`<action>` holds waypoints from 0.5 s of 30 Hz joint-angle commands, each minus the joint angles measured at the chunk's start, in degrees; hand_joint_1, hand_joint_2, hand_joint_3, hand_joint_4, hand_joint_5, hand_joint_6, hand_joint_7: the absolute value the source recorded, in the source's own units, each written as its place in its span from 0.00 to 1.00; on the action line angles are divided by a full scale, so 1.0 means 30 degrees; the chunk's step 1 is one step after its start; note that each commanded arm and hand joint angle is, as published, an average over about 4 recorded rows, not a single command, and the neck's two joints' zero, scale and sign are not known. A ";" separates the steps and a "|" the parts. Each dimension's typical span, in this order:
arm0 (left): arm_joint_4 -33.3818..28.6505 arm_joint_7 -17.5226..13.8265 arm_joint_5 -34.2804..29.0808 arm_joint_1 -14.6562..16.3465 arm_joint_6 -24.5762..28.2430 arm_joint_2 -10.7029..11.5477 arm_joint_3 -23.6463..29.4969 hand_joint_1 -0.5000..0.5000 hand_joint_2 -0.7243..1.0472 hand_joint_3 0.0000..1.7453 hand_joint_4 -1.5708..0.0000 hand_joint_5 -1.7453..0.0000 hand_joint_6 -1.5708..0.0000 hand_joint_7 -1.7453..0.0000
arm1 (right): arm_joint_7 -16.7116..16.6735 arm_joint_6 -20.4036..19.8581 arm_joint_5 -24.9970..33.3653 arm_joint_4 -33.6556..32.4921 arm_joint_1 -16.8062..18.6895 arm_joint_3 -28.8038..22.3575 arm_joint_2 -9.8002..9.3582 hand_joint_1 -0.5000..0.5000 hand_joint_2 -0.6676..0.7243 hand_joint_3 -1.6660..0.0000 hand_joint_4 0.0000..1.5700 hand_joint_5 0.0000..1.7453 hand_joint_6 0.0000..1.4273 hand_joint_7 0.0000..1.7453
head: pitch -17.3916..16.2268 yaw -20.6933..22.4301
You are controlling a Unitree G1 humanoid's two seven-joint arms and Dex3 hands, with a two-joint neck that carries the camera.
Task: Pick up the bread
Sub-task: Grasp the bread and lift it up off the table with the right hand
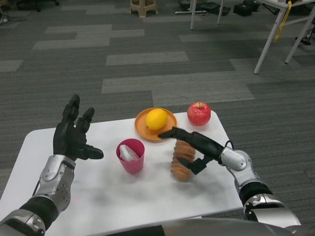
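The bread [181,164], a ridged golden-brown loaf, stands lengthwise on the right half of the white table [98,191]. My right hand [193,146] is open over it. The long fingers [172,133] reach over its far end and the thumb is at its right side. My left hand [74,136] is raised over the table's left side, fingers spread, holding nothing.
A pink cup [130,156] with something white inside stands just left of the bread. Behind it is an orange plate [143,125] carrying a lemon [156,119], with a red apple [198,113] near the far right corner. The table's right edge runs close to my right wrist.
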 commanded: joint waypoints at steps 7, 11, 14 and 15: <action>0.0010 -0.0062 -0.0031 0.0052 -0.0152 0.0157 0.0047 1.00 0.15 0.05 1.00 0.76 1.00 1.00 | 0.0004 0.0760 0.1198 -0.1633 0.0451 -0.0253 -0.0031 0.12 0.09 0.36 0.00 0.22 0.00 0.16 | 0.0063 0.0026; 0.0003 -0.0054 -0.0046 0.0074 -0.0145 0.0157 -0.0019 1.00 0.15 0.05 1.00 0.76 1.00 1.00 | 0.0026 0.0738 0.0810 -0.1735 0.0304 -0.0334 -0.0639 0.12 0.09 0.42 0.00 0.21 0.00 0.11 | 0.0073 -0.0017; -0.0004 -0.0047 -0.0039 0.0074 -0.0152 0.0157 -0.0070 1.00 0.15 0.05 1.00 0.76 1.00 1.00 | 0.0150 0.0548 -0.0750 -0.1596 0.0026 -0.0173 -0.1576 0.12 0.09 0.43 0.00 0.17 0.00 0.07 | 0.0099 -0.0030; -0.0004 -0.0047 -0.0039 0.0074 -0.0145 0.0157 -0.0077 1.00 0.15 0.05 1.00 0.76 1.00 1.00 | 0.0223 0.0467 -0.1292 -0.1545 -0.0069 0.0054 -0.1942 0.12 0.09 0.43 0.00 0.17 0.00 0.06 | 0.0106 -0.0026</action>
